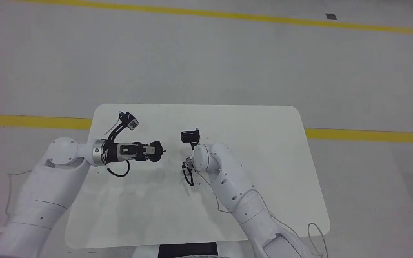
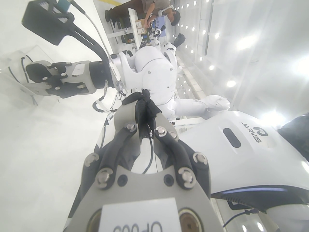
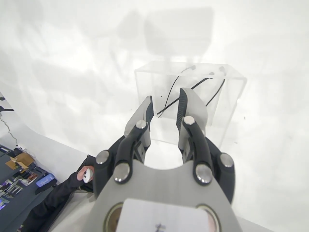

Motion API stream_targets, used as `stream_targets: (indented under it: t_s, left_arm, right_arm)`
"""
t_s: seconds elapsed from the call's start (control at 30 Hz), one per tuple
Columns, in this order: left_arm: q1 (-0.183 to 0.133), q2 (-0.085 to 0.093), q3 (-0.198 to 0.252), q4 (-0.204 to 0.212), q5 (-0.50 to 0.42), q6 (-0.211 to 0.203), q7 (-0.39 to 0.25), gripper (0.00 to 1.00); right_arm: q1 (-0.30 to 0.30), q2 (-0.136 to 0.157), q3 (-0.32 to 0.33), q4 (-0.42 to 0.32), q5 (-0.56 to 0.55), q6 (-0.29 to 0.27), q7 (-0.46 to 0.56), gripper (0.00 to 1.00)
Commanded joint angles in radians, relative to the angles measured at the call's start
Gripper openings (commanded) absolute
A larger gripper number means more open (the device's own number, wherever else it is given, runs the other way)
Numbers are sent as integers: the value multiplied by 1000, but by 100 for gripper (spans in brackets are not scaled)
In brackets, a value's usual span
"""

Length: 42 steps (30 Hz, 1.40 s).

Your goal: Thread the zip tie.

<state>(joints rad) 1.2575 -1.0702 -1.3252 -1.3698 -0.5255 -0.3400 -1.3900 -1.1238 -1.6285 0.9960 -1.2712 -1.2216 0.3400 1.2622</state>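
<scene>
Step in hand, judged: carrying tie to threading spot.
- Left hand [image 2: 144, 108]: pinched narrow on thin black zip tie [image 2: 151, 147], above tabletop [image 1: 271, 148], near right hand [image 3: 165, 97].
- Right hand: wide, empty, over clear box [image 3: 231, 90] with other ties [image 3: 172, 85] through its holes.

Next move calls for lining tip up with a hole, then a slow straight feed.

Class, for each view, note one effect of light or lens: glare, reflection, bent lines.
Top view: the white table is evenly lit. Left wrist view: ceiling lamps flare into bright blobs, and the wide lens bows the room's lines. Right wrist view: the clear box shows mainly by its bright edges.
</scene>
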Motion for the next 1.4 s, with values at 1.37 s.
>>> stream_targets:
  t_s: [1.37]
  left_arm:
    - [0, 0, 0, 0, 0, 0, 0, 0]
  right_arm:
    - [0, -94, 60, 90, -198, 0, 7, 9]
